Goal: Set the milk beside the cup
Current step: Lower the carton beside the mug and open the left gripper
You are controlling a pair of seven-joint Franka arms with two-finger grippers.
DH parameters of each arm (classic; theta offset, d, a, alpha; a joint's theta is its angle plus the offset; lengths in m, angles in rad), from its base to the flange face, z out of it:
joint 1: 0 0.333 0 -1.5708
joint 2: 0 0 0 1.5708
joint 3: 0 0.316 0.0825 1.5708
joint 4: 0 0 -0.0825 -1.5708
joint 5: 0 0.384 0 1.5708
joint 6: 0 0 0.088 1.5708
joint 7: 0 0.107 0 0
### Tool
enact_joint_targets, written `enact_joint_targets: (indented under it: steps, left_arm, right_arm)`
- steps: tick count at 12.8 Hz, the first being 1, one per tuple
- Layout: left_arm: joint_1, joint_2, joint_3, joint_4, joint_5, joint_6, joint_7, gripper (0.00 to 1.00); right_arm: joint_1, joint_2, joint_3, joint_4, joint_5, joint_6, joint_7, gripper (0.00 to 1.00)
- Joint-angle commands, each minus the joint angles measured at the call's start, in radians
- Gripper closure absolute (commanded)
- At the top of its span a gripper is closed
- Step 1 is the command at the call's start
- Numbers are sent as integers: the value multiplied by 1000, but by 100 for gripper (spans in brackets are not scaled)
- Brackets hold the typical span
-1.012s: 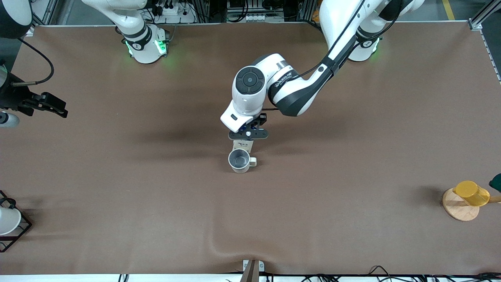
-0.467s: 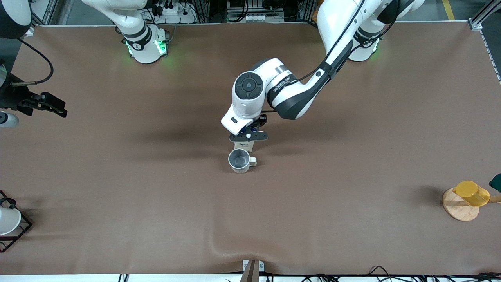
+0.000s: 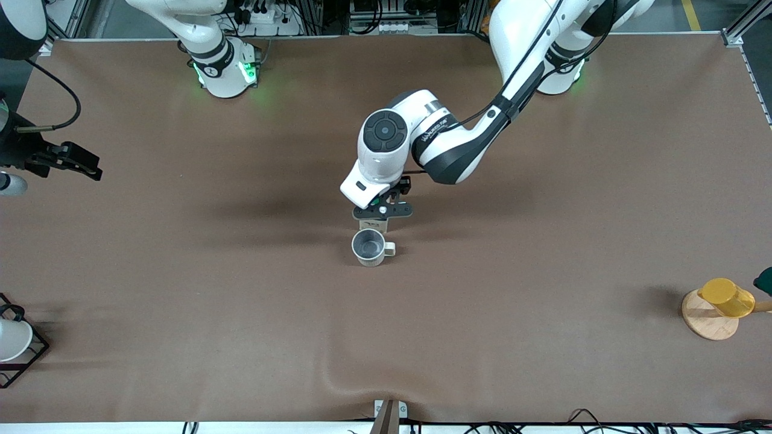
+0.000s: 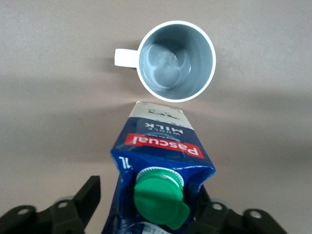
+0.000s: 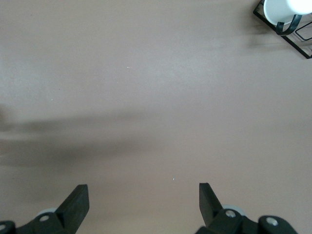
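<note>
The milk, a dark blue carton with a green cap, stands upright on the table, just farther from the front camera than the cup. A narrow gap separates them. In the left wrist view the milk stands between my left gripper's fingers, and table shows between that finger and the carton. The off-white cup is empty, with a grey inside. My left gripper is open around the carton's top. My right gripper waits open and empty over the right arm's end of the table.
A yellow cup hangs on a wooden mug stand at the left arm's end, near the front. A white cup in a black wire frame stands at the right arm's end and shows in the right wrist view.
My left hand has shifted slightly toward the cup over the carton. The cup, the carton and the right arm have stayed put.
</note>
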Motion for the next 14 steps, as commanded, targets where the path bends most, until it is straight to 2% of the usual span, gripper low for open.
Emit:
enact_joint_targets:
  steps: [1, 6, 10, 12, 14]
  left_arm:
    - [-3, -8, 12, 18, -16, 2, -28, 0]
    - [22, -109, 22, 17, -30, -23, -46, 0]
    - [75, -201, 24, 17, -41, -107, -46, 0]
    - [170, -259, 19, 15, -40, -223, -18, 0]
    - [238, -322, 22, -5, -36, -274, 52, 0]
  right_arm:
    - [-4, -18, 1, -13, -16, -8, 1, 0]
    - [-4, -20, 1, -13, -14, -10, 0, 0]
    - [-5, -27, 1, -10, -14, -22, -2, 0]
    - [-4, -27, 2, -10, 9, -22, 10, 0]
    - [-1, -29, 7, -4, 27, -21, 12, 0]
